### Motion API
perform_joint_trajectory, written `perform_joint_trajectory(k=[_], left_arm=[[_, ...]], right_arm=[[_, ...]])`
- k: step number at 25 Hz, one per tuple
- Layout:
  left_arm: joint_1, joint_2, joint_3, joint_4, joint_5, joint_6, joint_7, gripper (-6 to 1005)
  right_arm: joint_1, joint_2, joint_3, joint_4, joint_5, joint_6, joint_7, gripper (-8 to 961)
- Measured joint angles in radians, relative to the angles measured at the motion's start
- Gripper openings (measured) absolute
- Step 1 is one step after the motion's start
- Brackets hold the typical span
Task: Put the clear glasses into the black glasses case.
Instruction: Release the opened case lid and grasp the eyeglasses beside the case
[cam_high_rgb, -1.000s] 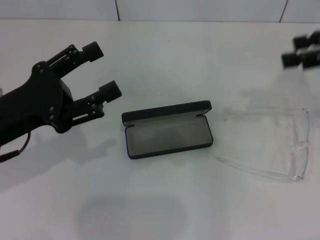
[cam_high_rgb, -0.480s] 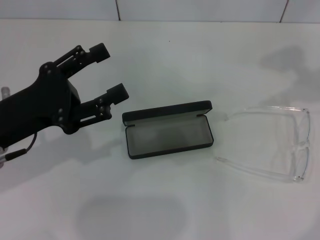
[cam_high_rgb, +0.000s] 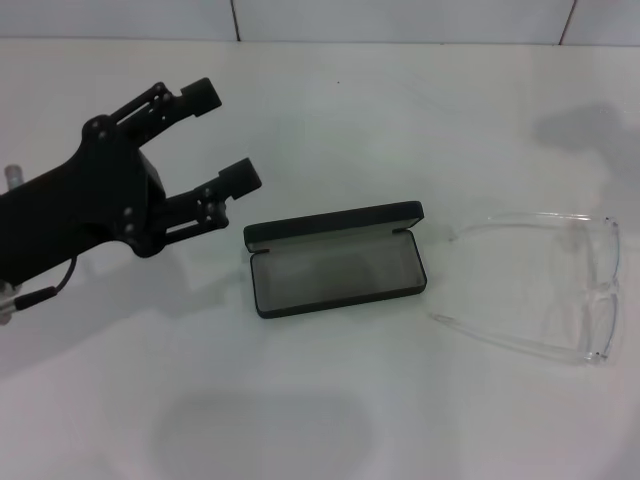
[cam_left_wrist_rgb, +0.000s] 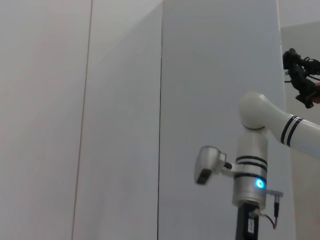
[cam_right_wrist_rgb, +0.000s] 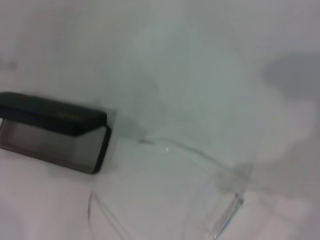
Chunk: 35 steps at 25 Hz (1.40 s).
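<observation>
Left end effector (cam_high_rgb: 216, 133) hovering wide apart just left of open slim black hinged case (cam_high_rgb: 336, 262), transparent colourless plastic wraparound glasses (cam_high_rgb: 545, 288) lying unfolded on white surface (cam_high_rgb: 330, 400) well to its right; risk: splayed arms catching case rim.

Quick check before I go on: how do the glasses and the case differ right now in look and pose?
The case is black and opaque; the glasses are colourless and see-through. The case lies open with its lid raised and grey lining empty; the glasses lie unfolded, arms spread toward the case. The case sits mid-table near the open left pincer; the glasses lie to its right. Both rest on the white table, untouched.
</observation>
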Motion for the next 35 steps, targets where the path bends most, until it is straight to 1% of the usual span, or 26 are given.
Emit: perform_joint_trajectory(k=[4,8,13,17,19,21,23,24,27,31,33,35], left_arm=[[-0.005,0.0,0.001,0.0,0.0,-0.01,0.003,865],[-0.01,-0.002,0.001,-0.001,0.011,-0.032,0.014,865],[-0.02,-0.003,0.001,-0.003,0.036,-0.036,0.027,864],[-0.023,-0.004,0.002,-0.007,0.037,-0.033,0.053,864],[-0.027,-0.004,0.003,-0.014,0.037,-0.032,0.066,863],[-0.03,-0.003,0.003,-0.019,0.037,-0.031,0.068,863],[-0.034,-0.001,0.003,-0.019,0.052,-0.03,0.069,862],[-0.036,0.0,0.003,-0.018,0.069,-0.029,0.069,862],[-0.053,0.004,0.004,0.012,0.173,-0.026,0.05,860],[-0.089,0.023,-0.003,0.063,0.314,-0.026,-0.081,858],[-0.103,0.03,-0.003,0.078,0.35,-0.025,-0.127,857],[-0.106,0.033,-0.004,0.09,0.37,-0.024,-0.138,856]], right_arm=[[0.013,0.009,-0.005,0.094,-0.055,0.014,-0.001,817],[0.018,0.024,-0.012,0.115,-0.096,0.03,-0.01,790],[0.018,0.049,-0.068,0.157,-0.106,0.081,-0.012,751],[0.023,0.071,-0.081,0.211,-0.106,0.137,-0.026,720],[0.025,0.083,-0.081,0.23,-0.107,0.166,-0.033,721],[0.024,0.088,-0.088,0.239,-0.108,0.193,-0.034,722],[0.025,0.09,-0.093,0.257,-0.11,0.209,-0.034,721],[0.026,0.09,-0.093,0.271,-0.11,0.214,-0.035,720],[0.028,0.09,-0.094,0.288,-0.11,0.218,-0.035,715],[0.028,0.095,-0.095,0.293,-0.111,0.221,-0.035,708],[0.028,0.099,-0.101,0.296,-0.111,0.222,-0.035,705],[0.031,0.102,-0.112,0.297,-0.115,0.224,-0.035,702]])
